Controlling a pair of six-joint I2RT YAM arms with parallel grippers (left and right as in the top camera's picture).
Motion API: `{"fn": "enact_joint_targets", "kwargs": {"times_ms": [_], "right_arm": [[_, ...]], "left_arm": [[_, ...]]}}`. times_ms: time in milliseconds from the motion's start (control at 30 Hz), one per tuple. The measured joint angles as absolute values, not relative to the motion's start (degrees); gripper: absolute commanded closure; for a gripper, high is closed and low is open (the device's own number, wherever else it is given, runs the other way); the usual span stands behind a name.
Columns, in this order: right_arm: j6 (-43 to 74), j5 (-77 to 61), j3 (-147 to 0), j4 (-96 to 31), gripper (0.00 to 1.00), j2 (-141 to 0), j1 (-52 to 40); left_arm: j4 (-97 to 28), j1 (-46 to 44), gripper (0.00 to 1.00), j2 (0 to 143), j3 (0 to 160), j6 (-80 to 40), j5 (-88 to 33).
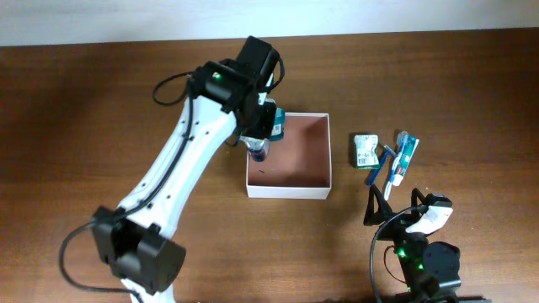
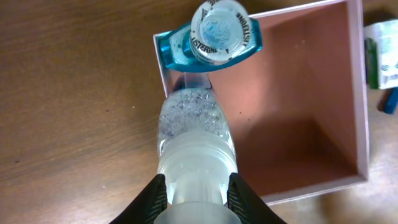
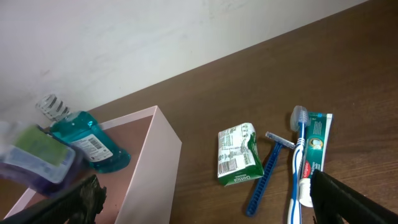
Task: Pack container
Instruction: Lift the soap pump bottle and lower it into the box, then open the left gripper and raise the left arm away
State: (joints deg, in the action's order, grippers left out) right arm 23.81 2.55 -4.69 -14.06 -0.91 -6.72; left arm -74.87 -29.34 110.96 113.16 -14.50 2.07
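The left gripper [image 2: 196,190] clamps a clear bottle [image 2: 194,121] over the container [image 2: 362,93]'s left wall, beside the mouthwash [image 2: 219,30], with bare floor to the right.

Through the left wrist camera I read one word, "LISTERINE", on the cap of the teal mouthwash bottle [image 2: 217,31], just ahead of the clear bottle [image 2: 196,134] in the left gripper [image 2: 196,190]. Ahead of the right gripper [image 3: 205,186], the green packet [image 3: 236,155] and toothpaste tube [image 3: 314,143] carry print too small for me to read.

The container [image 1: 289,192] is white-walled and reddish-brown inside, the mouthwash bottle [image 2: 211,38] teal, the razor [image 3: 263,178] blue.
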Motion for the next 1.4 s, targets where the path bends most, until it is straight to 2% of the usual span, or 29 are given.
{"fn": "enact_joint_targets", "kwargs": {"times_ms": [700,800,967,1400], "right_arm": [[23.79,2.55,-4.69,-14.04,0.02,-0.91,-6.72],[23.86,2.55,-4.69,-14.06,0.02,-0.91,-6.72],[23.86,2.57,-4.69,-14.04,0.02,-0.91,-6.72],[23.79,2.55,-4.69,-14.04,0.02,-0.91,-6.72]], "left_arm": [[-71.96,-29.34,0.77,117.75,113.16,-16.91,3.46],[-71.94,-29.36,0.51,117.75,113.16,-16.82,3.57],[-71.96,-29.36,0.38,117.75,113.43,-16.53,4.19],[-74.7,-29.36,0.36,117.75,115.33,-15.14,4.58]]}}
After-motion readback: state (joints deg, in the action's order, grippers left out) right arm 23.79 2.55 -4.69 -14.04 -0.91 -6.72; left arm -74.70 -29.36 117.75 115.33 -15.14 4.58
